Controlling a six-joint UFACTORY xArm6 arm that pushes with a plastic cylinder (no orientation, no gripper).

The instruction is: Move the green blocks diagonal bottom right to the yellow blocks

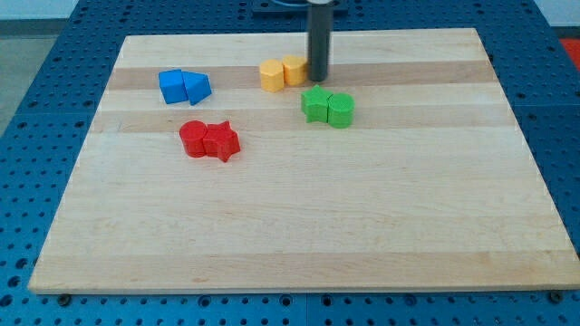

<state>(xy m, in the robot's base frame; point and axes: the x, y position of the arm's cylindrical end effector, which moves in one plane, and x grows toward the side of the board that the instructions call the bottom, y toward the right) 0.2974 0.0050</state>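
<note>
Camera view — the only one. Wooden tabletop [317, 226] carrying four pairs of blocks. Near the view's top, just left of centre: a yellow hexagon-like block [272, 75] touching a second yellow block [294, 69], shape hard to make out. Just below and to the view's right of them: a green star-like block [315, 105] touching a green cylinder [341, 110]. Further to the view's left: a blue pair [184, 87] and, below it, a red pair [209, 140], both well apart from the work.

No hand fitted at all: only a dark rod, so nothing to open or close, nothing gripped. My tip [319, 78] standing just beside the right edge of the second yellow block, possibly touching it, and just above the green star-like block, a narrow gap between.

Judged from this layout, already close to done: greens lying down-right of yellows, though tucked in tight.

To finish well:
- Draw away from the yellow block first, so as not to drag it.
- Push from the greens' upper-left side, along the diagonal toward the view's bottom right.
- Aim at the seam of the pair — off-centre contact probably splits them or spins the star.
- Keep the stroke short; no need to travel far.
</note>
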